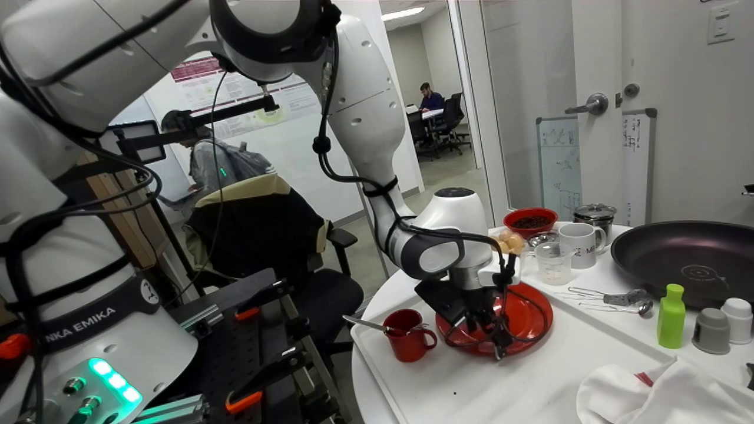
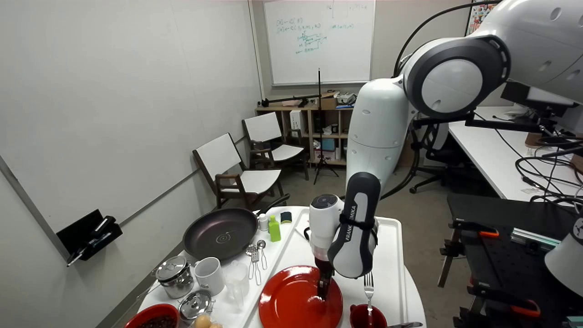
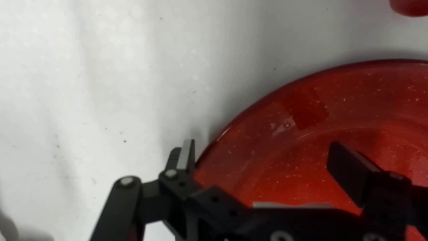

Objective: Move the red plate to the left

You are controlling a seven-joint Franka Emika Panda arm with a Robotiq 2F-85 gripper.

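The glossy red plate lies flat on a white tray. It shows in both exterior views [image 1: 535,309] [image 2: 289,298], and part of it fills the right of the wrist view [image 3: 361,100]. My gripper is open and low at the plate's rim in both exterior views [image 1: 484,337] [image 2: 322,291]. In the wrist view my gripper [image 3: 262,145] has one finger just outside the rim and the other over the plate's inside. The rim passes between the fingers, and I cannot tell whether either finger touches it. In an exterior view my gripper and cables hide part of the plate.
A red mug [image 1: 406,344] with cutlery stands beside the plate on the white tray [image 1: 436,394]. A white cloth [image 1: 665,391] lies at the tray's other end. Beyond the tray are a frying pan [image 2: 221,234], green bottle [image 2: 274,229], white mug [image 1: 580,244] and red bowl [image 1: 530,218].
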